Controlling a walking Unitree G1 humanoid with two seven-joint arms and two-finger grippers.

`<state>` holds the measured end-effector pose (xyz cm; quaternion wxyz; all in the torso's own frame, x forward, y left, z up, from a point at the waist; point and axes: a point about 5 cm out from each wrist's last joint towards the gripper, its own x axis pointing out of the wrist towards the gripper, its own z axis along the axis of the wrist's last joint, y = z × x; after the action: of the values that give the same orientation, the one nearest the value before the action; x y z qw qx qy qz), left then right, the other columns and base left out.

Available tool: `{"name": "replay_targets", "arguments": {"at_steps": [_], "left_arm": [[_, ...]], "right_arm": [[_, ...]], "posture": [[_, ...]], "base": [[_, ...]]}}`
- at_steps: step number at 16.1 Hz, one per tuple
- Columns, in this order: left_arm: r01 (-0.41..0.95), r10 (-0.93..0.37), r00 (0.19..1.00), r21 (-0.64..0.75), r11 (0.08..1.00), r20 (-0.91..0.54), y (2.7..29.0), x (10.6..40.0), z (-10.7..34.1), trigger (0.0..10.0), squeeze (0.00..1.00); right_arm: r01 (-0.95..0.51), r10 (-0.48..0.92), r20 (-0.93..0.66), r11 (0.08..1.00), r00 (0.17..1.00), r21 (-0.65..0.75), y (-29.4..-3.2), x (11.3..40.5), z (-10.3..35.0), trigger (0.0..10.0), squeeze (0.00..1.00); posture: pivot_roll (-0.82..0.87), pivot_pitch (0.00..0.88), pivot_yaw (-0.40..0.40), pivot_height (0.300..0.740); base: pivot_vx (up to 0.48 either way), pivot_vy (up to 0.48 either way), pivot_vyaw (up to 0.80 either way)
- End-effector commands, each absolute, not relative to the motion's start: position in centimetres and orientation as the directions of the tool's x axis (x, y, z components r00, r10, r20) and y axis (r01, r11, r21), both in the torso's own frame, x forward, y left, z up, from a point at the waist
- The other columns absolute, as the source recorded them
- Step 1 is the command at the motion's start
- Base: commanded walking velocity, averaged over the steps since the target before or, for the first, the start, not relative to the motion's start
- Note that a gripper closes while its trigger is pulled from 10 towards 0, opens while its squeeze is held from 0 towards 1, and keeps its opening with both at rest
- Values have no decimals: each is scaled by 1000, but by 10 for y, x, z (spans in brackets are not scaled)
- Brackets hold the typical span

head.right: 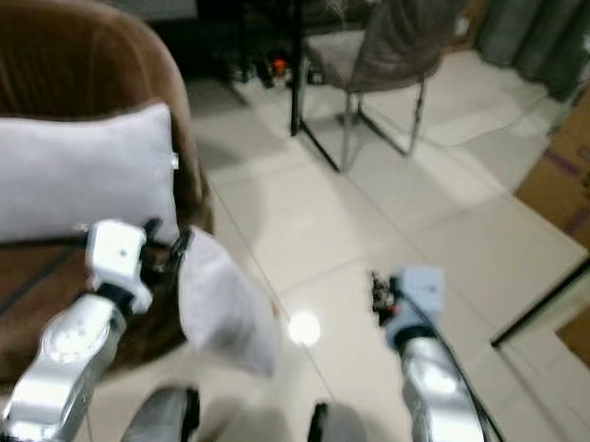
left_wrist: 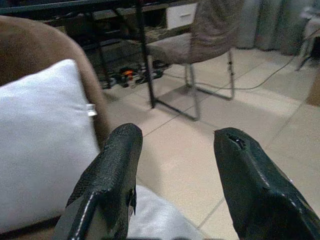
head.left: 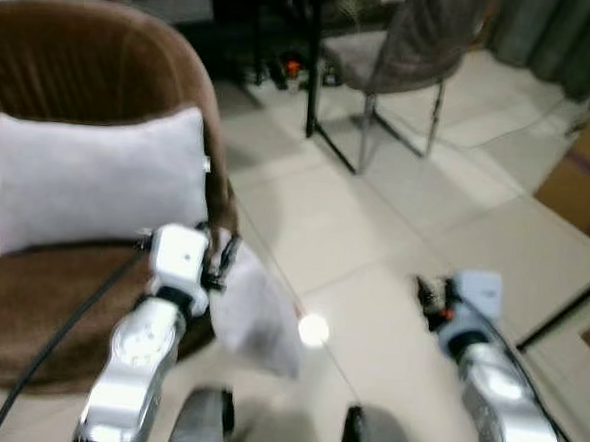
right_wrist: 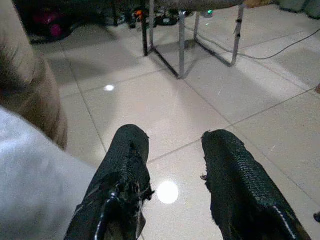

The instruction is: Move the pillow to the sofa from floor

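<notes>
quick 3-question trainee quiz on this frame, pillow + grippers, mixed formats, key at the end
1. True or false: a grey pillow already rests on the brown sofa.
2. Multiple choice: the second pillow hangs at which gripper? A) left gripper B) right gripper C) neither, it rests on the floor.
3. Fill in: behind the tiled floor stands a metal-legged ____.

Key
1. True: it leans against the sofa's backrest.
2. C: the pillow rests on the floor against the sofa's edge; the left gripper is open and empty. The right gripper is open over bare tile.
3. chair.
</notes>
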<state>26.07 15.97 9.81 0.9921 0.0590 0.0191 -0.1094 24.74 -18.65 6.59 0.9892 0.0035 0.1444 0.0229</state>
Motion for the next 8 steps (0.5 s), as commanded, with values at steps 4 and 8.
{"name": "replay_targets", "arguments": {"at_steps": [4,8], "left_arm": [[185,-178,982,128,974,-67,172,259,97,10000,0],[189,-182,981,124,974,-65,170,258,97,10000,0]], "right_arm": [[-89,94,-259,996,961,31,-173,253,71,10000,0],[-150,139,-266,989,954,-20,-169,252,69,10000,0]], "posture": [[57,0,9,590],[59,0,6,590]], "base": [[353,0,0],[308,0,508]]}}
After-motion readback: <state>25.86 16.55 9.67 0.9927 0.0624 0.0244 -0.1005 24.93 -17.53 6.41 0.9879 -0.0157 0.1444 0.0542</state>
